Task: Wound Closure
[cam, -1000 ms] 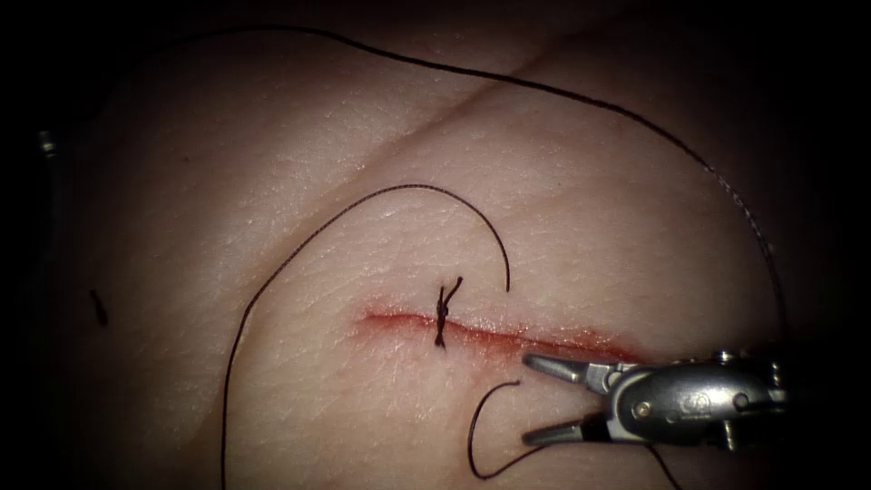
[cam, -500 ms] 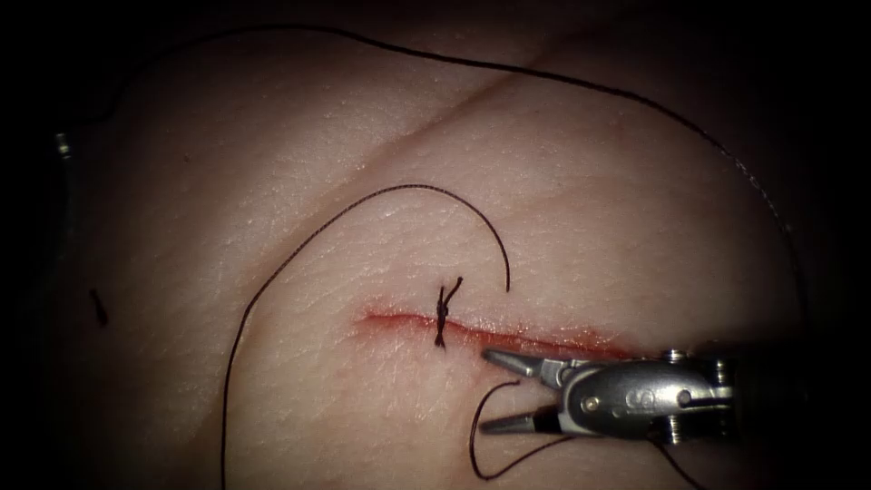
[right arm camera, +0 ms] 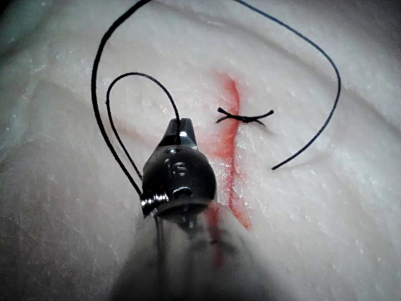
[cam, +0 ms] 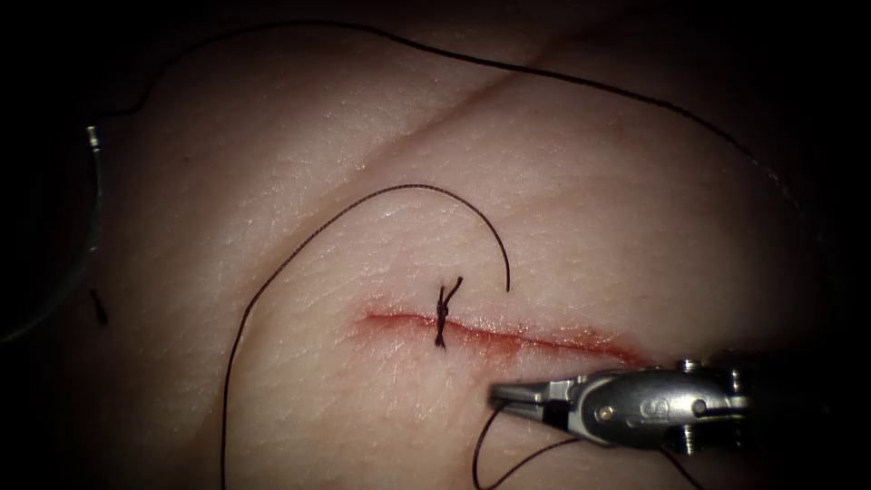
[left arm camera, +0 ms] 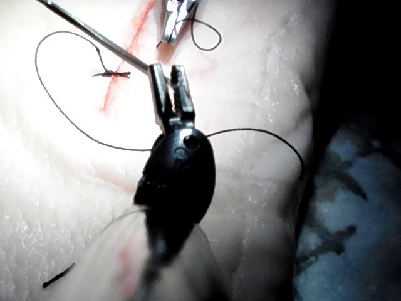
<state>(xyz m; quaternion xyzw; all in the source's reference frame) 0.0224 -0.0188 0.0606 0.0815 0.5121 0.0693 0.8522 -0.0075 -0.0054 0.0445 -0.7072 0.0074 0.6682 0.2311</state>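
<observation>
Two tools clenched: right tool (cam: 497, 394) pinches thread (cam: 474, 449) at five o'clock of the knot (cam: 442, 313); left tool (left arm camera: 167, 69) holds the needle (cam: 95, 209) off the tissue (cam: 318, 136), at its nine o'clock edge.

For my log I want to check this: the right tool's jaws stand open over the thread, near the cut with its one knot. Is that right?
Not quite. The right tool has its jaws shut on the thread, not open; the endoscope view shows it. The rest holds: it is near the cut, which carries one knot.

Mottled blue-grey surface (left arm camera: 357, 207) beside the pale slab
</observation>
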